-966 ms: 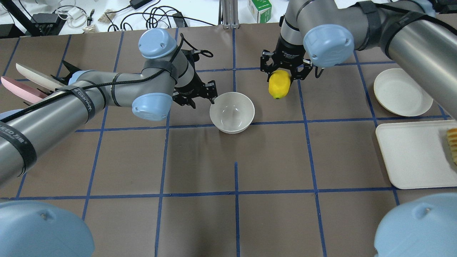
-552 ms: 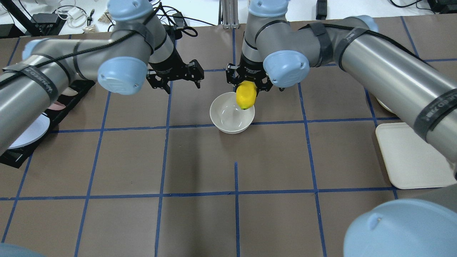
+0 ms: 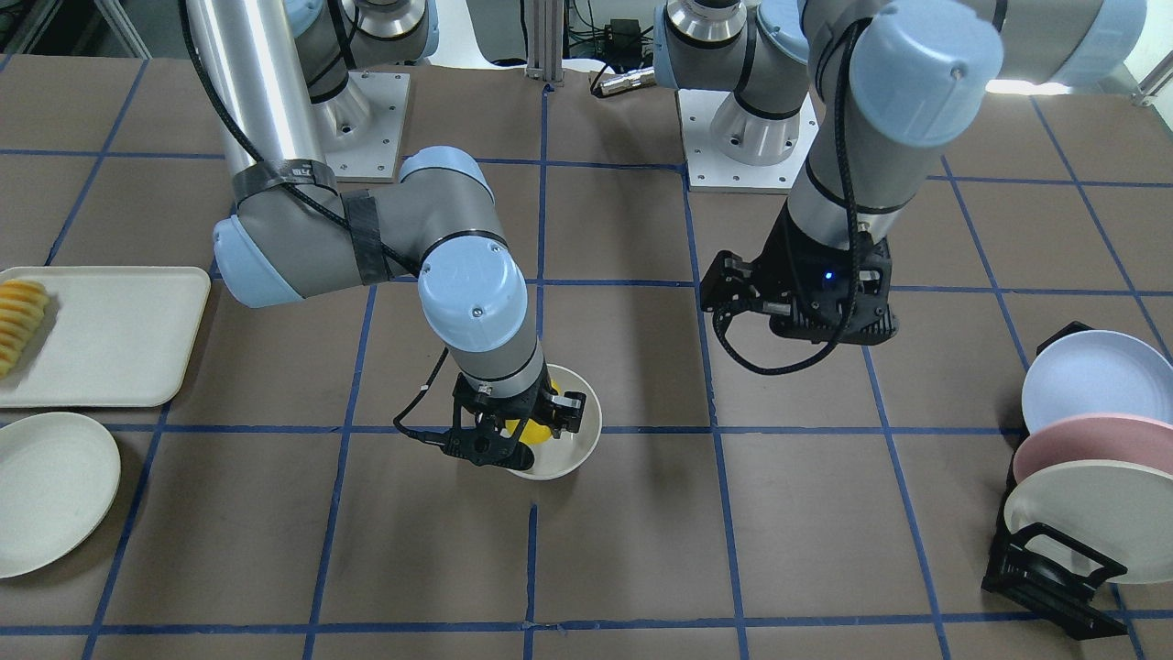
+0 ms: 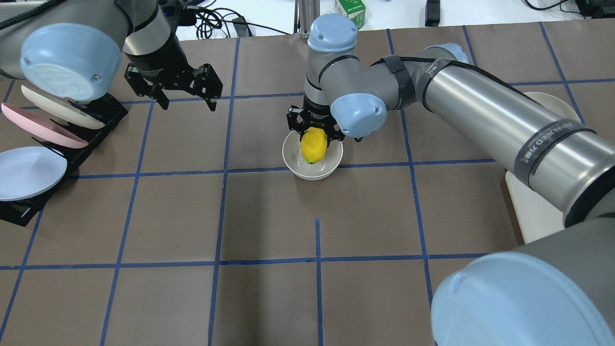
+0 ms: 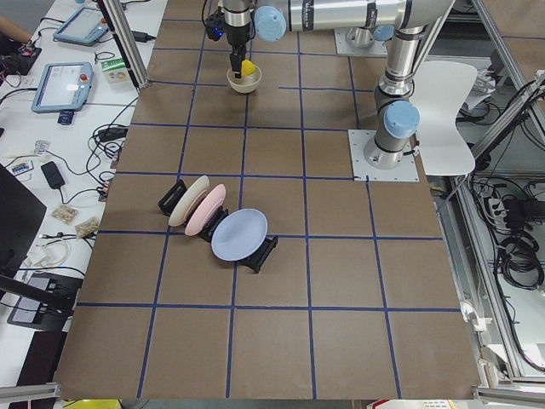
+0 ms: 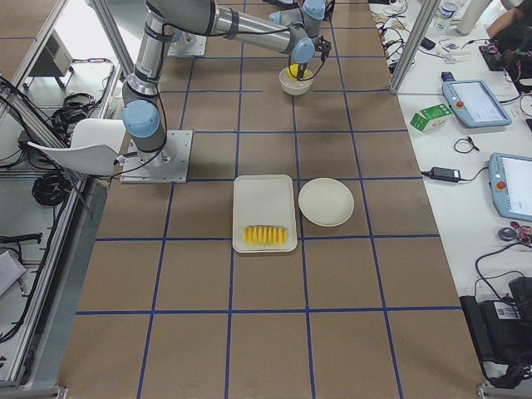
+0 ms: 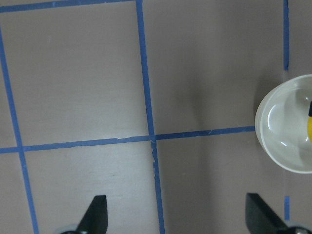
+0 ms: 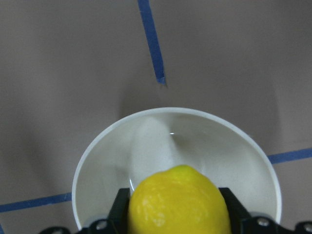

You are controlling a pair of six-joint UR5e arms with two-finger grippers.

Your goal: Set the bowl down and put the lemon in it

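Lemon hangs clenched in right tool over bowl, centre of overhead view on bench; left tool gapes empty, upper left. Drop-in step is in hand; next likely calls for slight lowering, then release.

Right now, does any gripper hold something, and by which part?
The right gripper holds the lemon by its two sides, over the bowl. The left gripper is open and empty.

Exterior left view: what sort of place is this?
Probably a robotics lab or test cell: the left arm is bolted to a table gridded in blue tape, with teach pendants and loose cables alongside.
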